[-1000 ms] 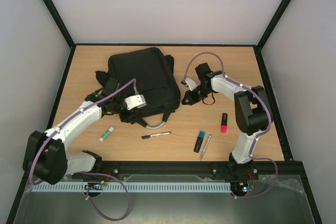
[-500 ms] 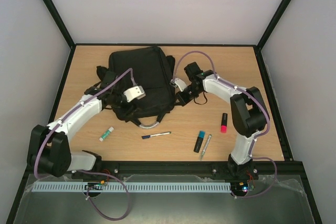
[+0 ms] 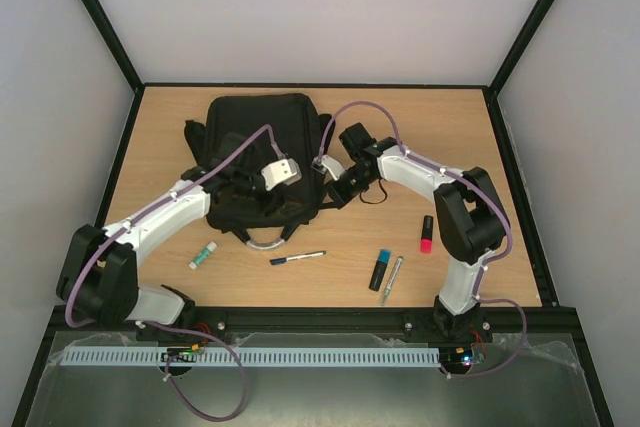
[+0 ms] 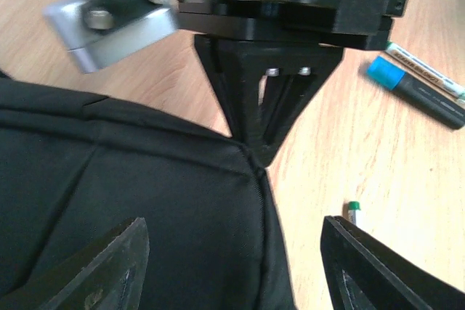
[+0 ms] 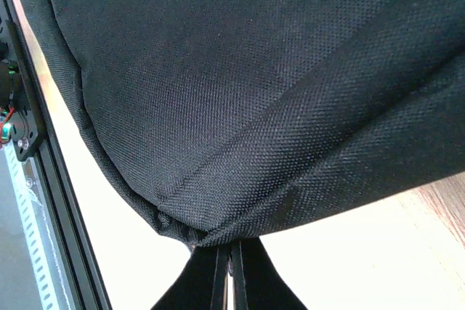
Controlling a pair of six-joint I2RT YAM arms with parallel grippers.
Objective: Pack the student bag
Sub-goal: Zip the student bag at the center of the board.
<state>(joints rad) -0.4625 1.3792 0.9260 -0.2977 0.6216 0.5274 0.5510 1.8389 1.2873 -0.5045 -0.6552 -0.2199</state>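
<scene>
The student bag, laid flat with its long axis running from near to far, is found directly under the spread left gripper, while its right edge is pinched by the closed right gripper.

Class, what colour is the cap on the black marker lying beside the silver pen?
Blue cap, clearest in the left wrist view.
</scene>
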